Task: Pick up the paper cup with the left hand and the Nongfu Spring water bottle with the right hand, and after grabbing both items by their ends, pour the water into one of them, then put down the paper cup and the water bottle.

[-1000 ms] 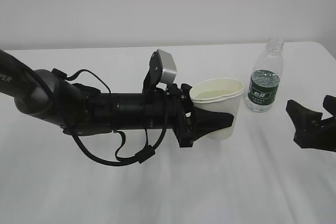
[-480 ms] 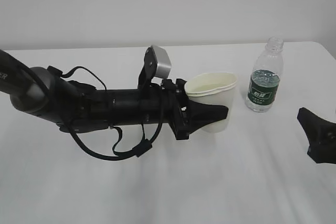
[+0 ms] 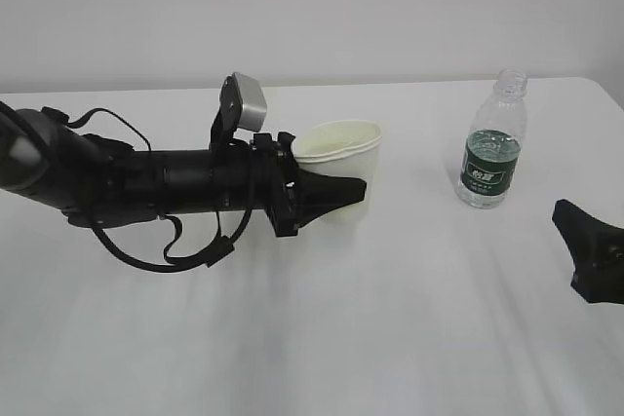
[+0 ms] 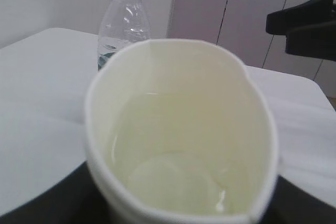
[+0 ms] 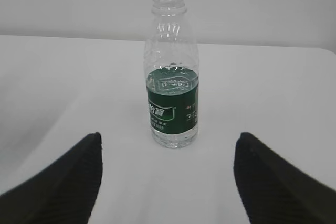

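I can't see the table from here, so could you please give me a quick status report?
Left gripper shut on paper cup, water inside. Right gripper open, empty, facing upright bottle. Nothing between them.

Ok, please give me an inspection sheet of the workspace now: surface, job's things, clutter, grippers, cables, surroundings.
Surface: white table, bare where visible.
Paper cup: squeezed oval, some water inside, clamped in the left gripper.
Water bottle: upright, uncapped, standing free on the table.
Clutter: nothing seen.
Left gripper: shut on the cup.
Right gripper: open, empty, apart from the bottle.
Cables: black loops hanging under the left arm.
Surroundings: plain pale wall.
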Motion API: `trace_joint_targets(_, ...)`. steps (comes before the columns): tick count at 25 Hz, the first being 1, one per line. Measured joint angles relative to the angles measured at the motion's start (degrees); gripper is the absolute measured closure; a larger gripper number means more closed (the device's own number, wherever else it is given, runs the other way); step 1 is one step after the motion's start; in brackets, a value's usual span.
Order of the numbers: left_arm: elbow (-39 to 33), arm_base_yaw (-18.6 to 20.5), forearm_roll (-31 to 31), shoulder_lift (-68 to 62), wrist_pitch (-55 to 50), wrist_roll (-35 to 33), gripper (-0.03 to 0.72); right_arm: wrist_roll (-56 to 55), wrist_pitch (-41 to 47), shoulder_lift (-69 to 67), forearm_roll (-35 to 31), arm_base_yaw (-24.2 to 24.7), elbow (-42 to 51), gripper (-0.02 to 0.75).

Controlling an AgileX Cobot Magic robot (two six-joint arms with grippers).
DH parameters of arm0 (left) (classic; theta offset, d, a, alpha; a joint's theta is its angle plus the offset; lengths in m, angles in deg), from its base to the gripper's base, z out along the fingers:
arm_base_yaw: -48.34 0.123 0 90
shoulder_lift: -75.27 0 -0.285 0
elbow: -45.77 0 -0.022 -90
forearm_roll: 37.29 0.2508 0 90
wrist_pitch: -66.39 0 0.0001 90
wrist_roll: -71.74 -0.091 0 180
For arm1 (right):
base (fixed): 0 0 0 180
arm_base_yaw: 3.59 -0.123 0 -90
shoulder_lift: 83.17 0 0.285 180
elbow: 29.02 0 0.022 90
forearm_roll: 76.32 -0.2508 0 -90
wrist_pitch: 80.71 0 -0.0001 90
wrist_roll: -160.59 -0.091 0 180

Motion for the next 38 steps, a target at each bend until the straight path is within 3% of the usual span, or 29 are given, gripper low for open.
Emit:
trace_joint_targets(12,-0.13,0.84,0.87,0.0,0.0,-1.46,0.276,0.13,0.0,0.0,0.0,0.0,0.0,0.146)
trace_joint_targets(18,-3.52,1.89,-1.02,0.1,0.0,-4.03,0.276,0.13,0.0,0.0,0.0,0.0,0.0,0.147)
trace_joint_targets(30,-12.19,4.74,-10.94,0.1,0.0,-12.46,0.276,0.24,0.0,0.0,0.0,0.0,0.0,0.147)
trace_joint_targets(38,-12.77,5.35,-14.88,0.2,0.0,-15.03,0.276,0.24,0.0,0.0,0.0,0.0,0.0,0.147)
